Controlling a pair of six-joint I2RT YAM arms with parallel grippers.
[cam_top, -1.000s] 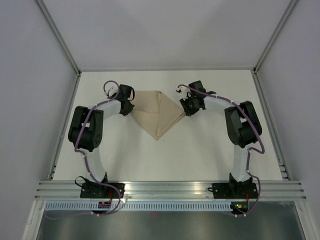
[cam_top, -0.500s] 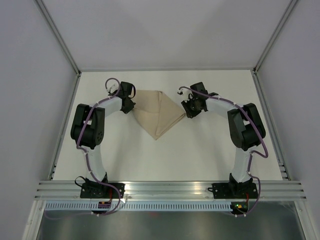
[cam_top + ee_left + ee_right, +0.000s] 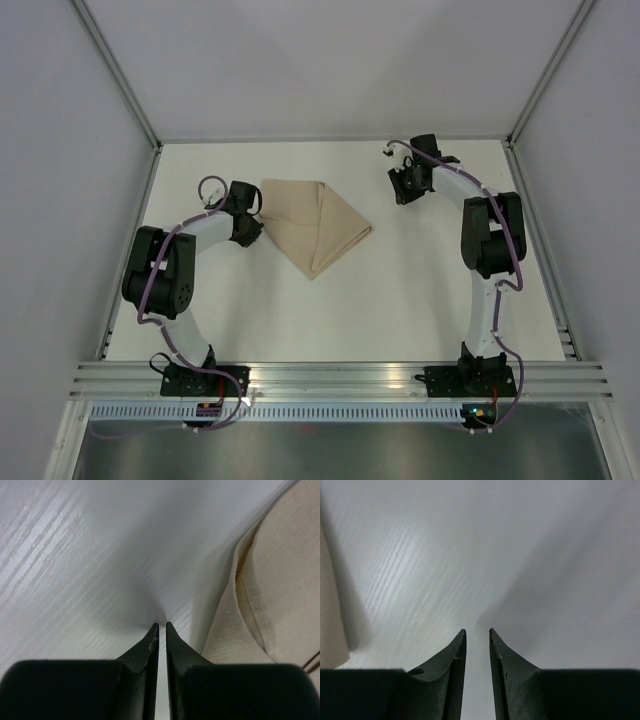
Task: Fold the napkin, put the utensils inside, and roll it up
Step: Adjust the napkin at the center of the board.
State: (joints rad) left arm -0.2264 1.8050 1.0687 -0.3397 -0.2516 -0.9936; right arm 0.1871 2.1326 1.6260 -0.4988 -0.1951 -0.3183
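Napkin beside clenched left end effector (right end effector ajar, well apart)

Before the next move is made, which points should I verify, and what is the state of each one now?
1. Napkin folded and on the table: ok.
2. Left tool empty: ok. It is almost closed, over bare table just beside the cloth edge.
3. Right tool empty: ok. It is slightly parted and well apart from the cloth.
4. Utensils in sight for placing: not ok. None shows in any view.
5. Fold layers lined up evenly: cannot tell.
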